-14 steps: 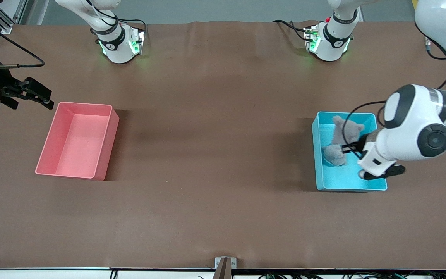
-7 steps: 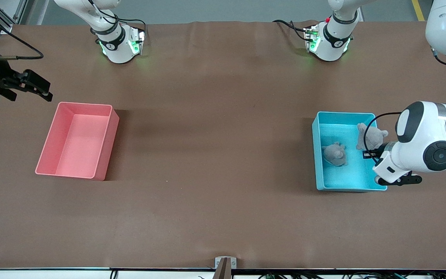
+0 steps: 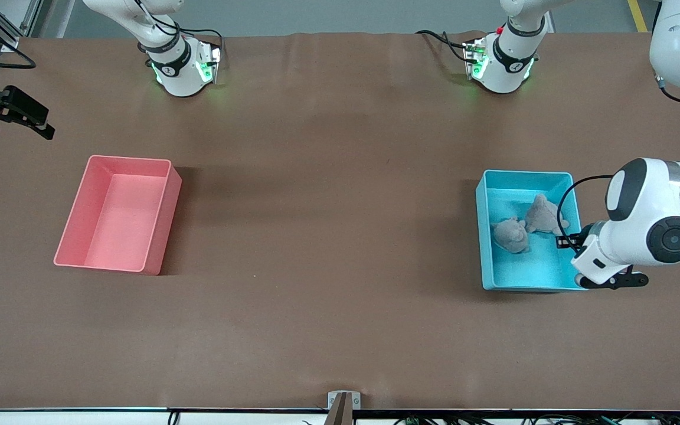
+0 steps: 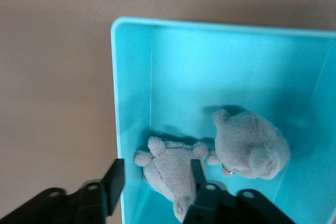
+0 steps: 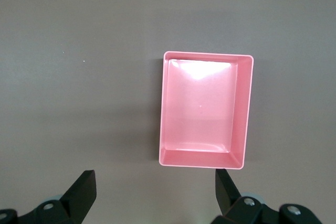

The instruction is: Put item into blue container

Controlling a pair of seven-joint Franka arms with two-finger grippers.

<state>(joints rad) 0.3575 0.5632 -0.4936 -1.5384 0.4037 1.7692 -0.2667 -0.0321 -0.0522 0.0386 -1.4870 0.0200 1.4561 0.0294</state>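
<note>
The blue container stands at the left arm's end of the table and holds two grey plush toys side by side. One toy is rounded, and the other lies flat next to it. My left gripper hangs open over the container's wall at the left arm's end. In the left wrist view its fingers straddle that wall, with the flat toy below the left gripper and the rounded toy beside it. My right gripper is open over the table at the right arm's end and holds nothing.
An empty pink bin sits toward the right arm's end. The right wrist view shows this pink bin below my right gripper. Both arm bases stand along the table's edge farthest from the front camera.
The left gripper carried a grey plush over the blue container and let it go, so it now lies inside. That gripper drifted toward the container's end wall. The right gripper drew away from the pink bin.
</note>
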